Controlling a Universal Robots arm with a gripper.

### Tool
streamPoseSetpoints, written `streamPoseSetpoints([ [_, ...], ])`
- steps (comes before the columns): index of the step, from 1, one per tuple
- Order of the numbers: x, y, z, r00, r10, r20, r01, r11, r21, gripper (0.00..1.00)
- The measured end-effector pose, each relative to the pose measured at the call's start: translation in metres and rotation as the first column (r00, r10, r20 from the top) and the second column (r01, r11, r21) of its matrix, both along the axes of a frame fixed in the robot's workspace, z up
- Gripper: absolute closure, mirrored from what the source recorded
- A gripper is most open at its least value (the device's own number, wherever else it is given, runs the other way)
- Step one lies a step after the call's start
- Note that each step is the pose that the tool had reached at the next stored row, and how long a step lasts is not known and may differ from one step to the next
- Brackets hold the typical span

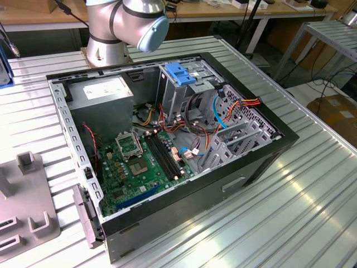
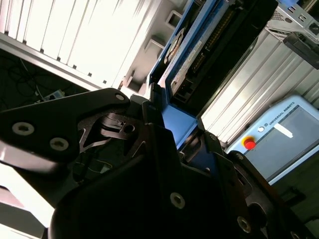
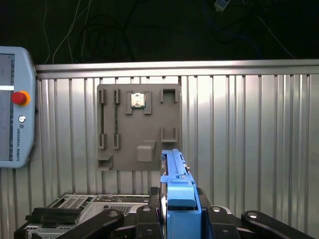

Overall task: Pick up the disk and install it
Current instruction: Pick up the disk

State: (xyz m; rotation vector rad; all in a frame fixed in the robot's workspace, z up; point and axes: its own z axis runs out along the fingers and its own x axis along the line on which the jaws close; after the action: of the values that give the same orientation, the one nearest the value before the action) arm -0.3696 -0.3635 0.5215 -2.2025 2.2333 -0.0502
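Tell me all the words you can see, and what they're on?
Teach pendant: a maker's name beside the red button, not quoted here.
Label on the power supply: too small to read.
Label on the disk: blurred, unreadable.

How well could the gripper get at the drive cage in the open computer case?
Probably yes: the case lies open on top and nothing covers the drive cage, though cables crowd beside it. The gripper holds the disk.
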Motion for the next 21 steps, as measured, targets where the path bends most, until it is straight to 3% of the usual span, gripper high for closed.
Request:
streamPoseSetpoints([
  [21, 0.0115, 0.0000, 0.0000, 1.0000, 0.000, 0.0000, 0.000, 1.0000, 0.0000, 0.63],
])
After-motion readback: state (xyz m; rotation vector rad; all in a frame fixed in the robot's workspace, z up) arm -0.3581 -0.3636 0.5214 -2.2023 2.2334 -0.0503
